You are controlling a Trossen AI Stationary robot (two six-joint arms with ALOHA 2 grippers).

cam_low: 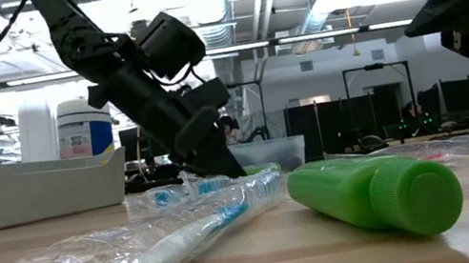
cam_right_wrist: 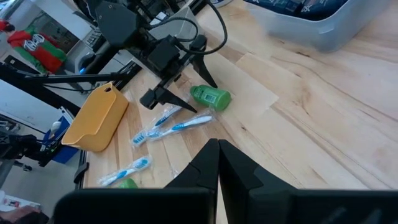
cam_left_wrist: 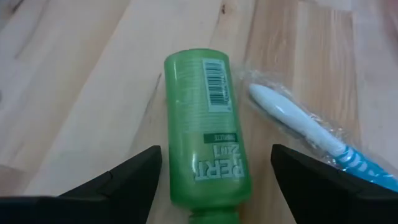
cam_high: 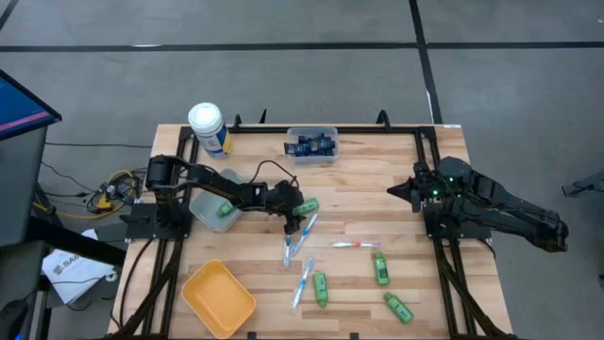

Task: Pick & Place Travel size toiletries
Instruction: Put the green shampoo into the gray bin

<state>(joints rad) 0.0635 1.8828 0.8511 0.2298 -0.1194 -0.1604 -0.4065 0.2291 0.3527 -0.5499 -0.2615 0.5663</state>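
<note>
- Two arms work over your wooden table [cam_high: 396,179]: the left one reaches in from the left edge toward the middle, the right one waits raised near the right edge.
- Your left gripper [cam_high: 300,215] sits low over the table's middle, fingers [cam_left_wrist: 134,180] spread wide on either side of a green Pert bottle [cam_left_wrist: 205,124] lying on its side; neither finger touches it.
- Your right gripper [cam_high: 396,192] hangs above the table, fingers [cam_right_wrist: 239,168] pressed together, holding nothing.
- At the far edge you have a white canister with a blue-yellow label [cam_high: 209,127] by the left corner and a clear bin [cam_high: 312,145] of dark tubes near the middle.
- A yellow bin [cam_high: 218,298] lies at the near-left corner; a grey bin [cam_high: 209,210] sits under the left arm with one green bottle inside.
- Three more green bottles [cam_high: 380,267] lie toward the near edge, right of centre, apart from one another.
- Just beside the bottle between the fingers lies a wrapped white-blue toothbrush [cam_left_wrist: 298,121]; others like it [cam_high: 303,283] trail toward the near edge.
- One red-and-white toothbrush [cam_high: 356,245] lies near the middle, between the left gripper and the right-hand bottles.
</note>
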